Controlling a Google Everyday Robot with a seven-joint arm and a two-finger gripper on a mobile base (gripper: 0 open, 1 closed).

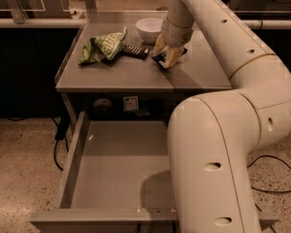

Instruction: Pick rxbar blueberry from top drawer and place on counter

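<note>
My gripper [167,56] is over the middle right of the counter [131,76], pointing down. Its yellowish fingers [159,46] are shut on the rxbar blueberry [164,59], a dark navy wrapper with a pale patch. The bar is held tilted, with its lower end at or just above the counter surface. The top drawer [77,144] is pulled open below the counter and its grey floor shows nothing on it. My arm covers the drawer's right side.
A green-and-white chip bag [103,47] lies on the counter's left part. A dark bar with pale stripes [136,51] lies beside it. A white bowl [149,29] stands at the back, just left of my gripper. A black cable [276,178] lies on the floor to the right.
</note>
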